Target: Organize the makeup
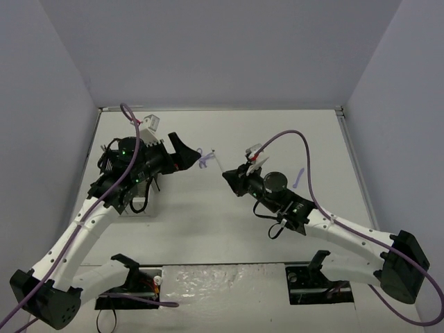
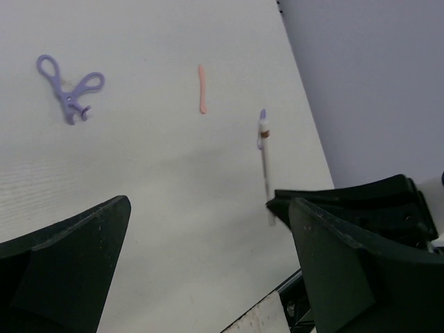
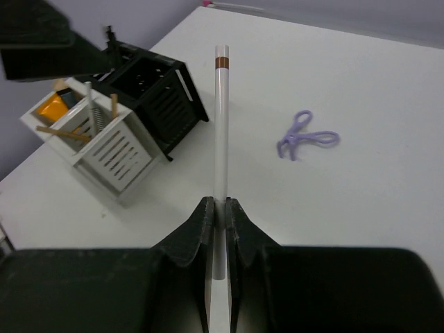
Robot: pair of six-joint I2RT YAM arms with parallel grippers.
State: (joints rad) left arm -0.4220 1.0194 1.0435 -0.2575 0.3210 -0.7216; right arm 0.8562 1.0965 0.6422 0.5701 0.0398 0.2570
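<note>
1. The right gripper (image 3: 220,208) has its jaws pressed together on the tail end of a slim white pencil (image 3: 221,125), the one with a brown band near its far tip. Because the grip sits at the very end, the pencil juts out at a steep angle to the fingers. We judge that this suits feeding it tip-first into a slot.
2. The pencil points out over the counter (image 3: 361,208), with the organizer (image 3: 121,156) off to one side of it and the purple scissor-like tool (image 3: 305,137) lying flat on the other. It looks raised clear of the surface, though we cannot be sure at the tip.
3. The organizer's white compartment already holds an orange tube (image 3: 52,107) and tan sticks (image 3: 64,132), leaning or upright. The black compartment stands right beside it. We take this box as the pencil's destination.
4. The left gripper (image 2: 209,202) hangs above the counter with its jaws spread as wide as they go, holding and touching nothing. In its own view the purple tool and a pink stick (image 2: 202,89) lie loose and well apart. We judge these are left to sort.
</note>
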